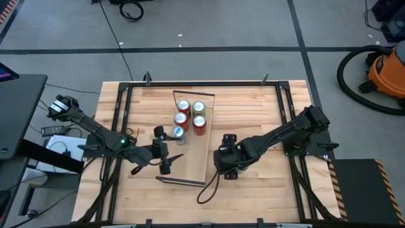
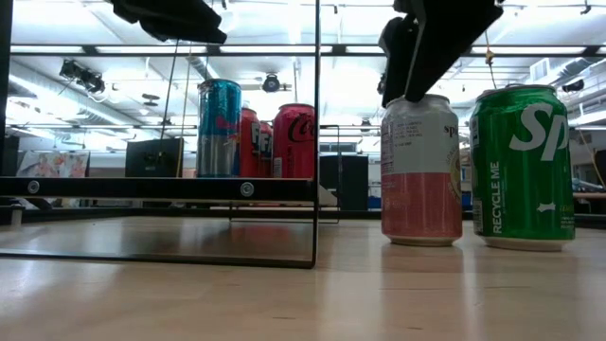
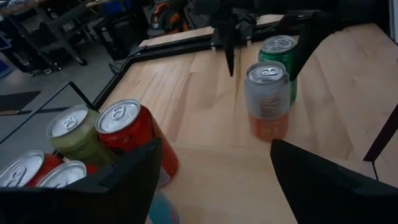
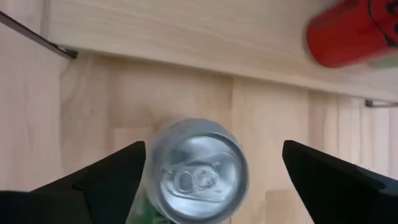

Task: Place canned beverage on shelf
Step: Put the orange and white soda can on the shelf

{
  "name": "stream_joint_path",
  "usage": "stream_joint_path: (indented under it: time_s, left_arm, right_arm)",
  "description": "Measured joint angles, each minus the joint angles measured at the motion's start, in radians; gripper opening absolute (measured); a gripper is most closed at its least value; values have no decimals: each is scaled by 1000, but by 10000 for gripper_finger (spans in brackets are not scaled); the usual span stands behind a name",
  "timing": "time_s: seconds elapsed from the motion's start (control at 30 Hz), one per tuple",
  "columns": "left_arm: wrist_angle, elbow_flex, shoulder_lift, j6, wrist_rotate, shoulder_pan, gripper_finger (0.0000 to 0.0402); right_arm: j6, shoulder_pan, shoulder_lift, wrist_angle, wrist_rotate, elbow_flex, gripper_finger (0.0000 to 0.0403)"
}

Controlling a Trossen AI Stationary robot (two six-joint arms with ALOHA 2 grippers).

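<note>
We start at the shelf (image 1: 195, 161), the long pale board lying across the middle of the slatted tabletop (image 1: 253, 114), and we count five cans standing on it, bunched at its far end. That is three red cans (image 1: 199, 122), one pale green can (image 1: 198, 107) and one blue can (image 1: 179, 132) nearest the left arm. From table height, one red can carries black script that reads to us like Coca-Cola (only part of it shows); we can't read the blue can's label.

Off the shelf, two more cans stand upright on the bare tabletop, just beside each other: a pink-and-white can (image 2: 421, 170) and a green can (image 2: 523, 166). The green one shows big white letters "Sp" and, running up its side, "RECYCLE ME". The pink one's small print is beyond us. That makes seven cans in all.

The right gripper (image 4: 212, 152) hangs directly over the pink-and-white can, fingers spread wide to either side of its silver top and clear of it, gripping nothing. The left gripper (image 3: 214, 146) sits beside the shelf close to the blue can, fingers apart and empty
</note>
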Motion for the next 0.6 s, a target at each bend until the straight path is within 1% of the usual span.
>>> stream_joint_path:
  time_s: [0.1, 0.27, 0.33, 0.5, 0.6]
  left_arm:
    - [1, 0, 0, 15, 0, 0, 309]
    - [-10, 0, 0, 17, -2, 1, 309]
    - [-11, 0, 0, 17, -2, 1, 309]
    - [-29, 0, 0, 16, -2, 0, 309]
    - [-33, 0, 0, 13, -2, 0, 309]
  right_arm:
    - [4, -15, 1, -4, -27, 0, 396]
    - [4, -48, 13, -16, -138, 1, 382]
    - [3, -63, 27, -21, -166, 1, 379]
    - [-13, -91, 59, -25, -182, -2, 370]
    - [-19, -107, 79, -23, -200, -2, 357]
